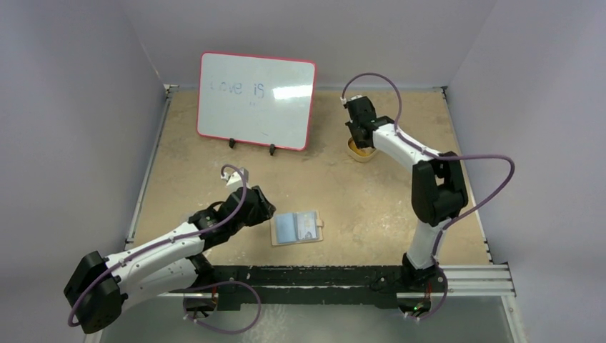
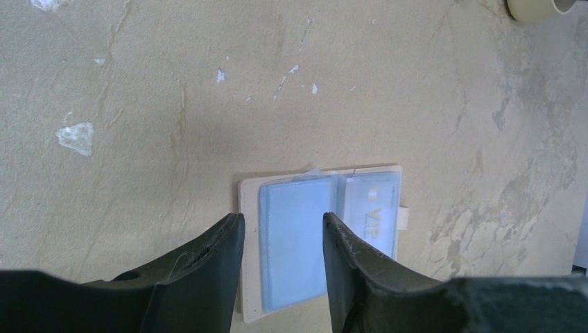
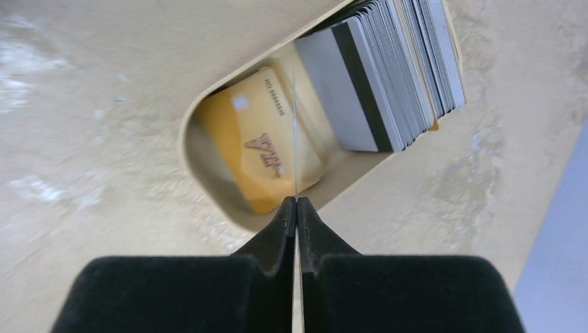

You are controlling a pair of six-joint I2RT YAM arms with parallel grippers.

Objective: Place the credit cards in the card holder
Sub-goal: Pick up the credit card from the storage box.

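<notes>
Tan card holder (image 1: 297,229): open, counter's (image 1: 357,186) 6 o'clock.
Left end effector (image 2: 283,218): partly open, over it.
Right end effector (image 3: 296,201): pinching one credit card (image 3: 295,139) edge-on.

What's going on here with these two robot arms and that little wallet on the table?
The right gripper is pinched shut on a thin card, seen edge-on, at the tan oval dish, which holds a stack of grey cards and a yellow card. The left gripper hovers open right beside the small tan bifold card holder, which lies spread open on the table. One pale card already sits in a pocket.
</notes>
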